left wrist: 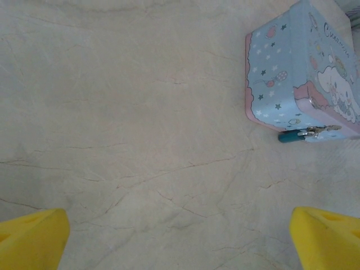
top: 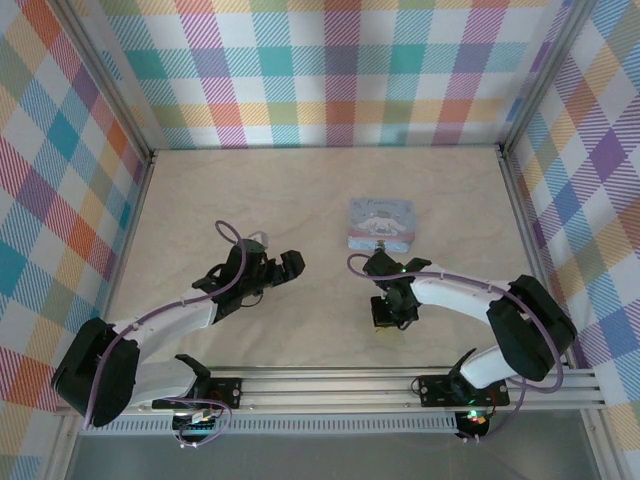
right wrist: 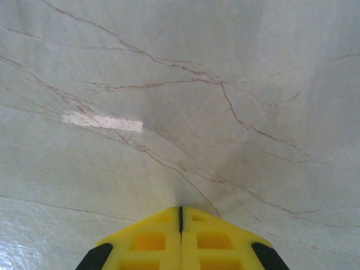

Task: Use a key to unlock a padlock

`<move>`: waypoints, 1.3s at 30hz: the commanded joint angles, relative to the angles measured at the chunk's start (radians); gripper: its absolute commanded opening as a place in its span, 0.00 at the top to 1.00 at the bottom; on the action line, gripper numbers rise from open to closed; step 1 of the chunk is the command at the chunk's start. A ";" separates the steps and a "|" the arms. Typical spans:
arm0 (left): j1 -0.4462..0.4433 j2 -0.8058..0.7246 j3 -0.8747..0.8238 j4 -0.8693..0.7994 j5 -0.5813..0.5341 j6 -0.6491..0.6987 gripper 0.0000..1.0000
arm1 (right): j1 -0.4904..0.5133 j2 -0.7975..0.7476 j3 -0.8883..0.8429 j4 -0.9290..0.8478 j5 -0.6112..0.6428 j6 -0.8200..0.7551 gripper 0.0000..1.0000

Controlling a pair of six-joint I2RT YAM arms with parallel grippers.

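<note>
The padlock, tiny with a teal body and a silvery shackle, hangs at the front clasp of a light-blue cartoon tin. My left gripper is open, its yellow fingers spread wide over bare table, well to the left of the tin. My left gripper sits left of centre in the top view. My right gripper points down near the table's front, tips touching the surface. Its jaws are pressed together with a thin dark sliver, the key, pinched at the tips.
The pale marbled table is enclosed by plaid walls on three sides. A metal rail with the arm bases runs along the near edge. A white scuff mark lies on the surface ahead of the right gripper.
</note>
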 commanded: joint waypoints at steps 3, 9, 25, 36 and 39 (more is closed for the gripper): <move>-0.010 -0.042 0.037 -0.022 -0.009 -0.029 0.00 | 0.010 -0.045 -0.023 -0.009 0.000 0.032 1.00; -0.010 -0.058 0.043 0.010 0.052 -0.146 0.00 | 0.010 -0.105 -0.002 -0.006 -0.008 0.053 1.00; -0.011 -0.012 0.051 0.285 0.268 -0.767 0.01 | 0.010 -0.295 0.176 0.060 -0.010 0.093 1.00; -0.050 0.082 -0.003 0.560 0.312 -1.067 0.07 | 0.011 -0.202 0.314 0.269 -0.069 0.064 1.00; -0.072 0.112 -0.008 0.615 0.308 -1.102 0.08 | 0.014 -0.162 0.346 0.312 -0.096 0.064 1.00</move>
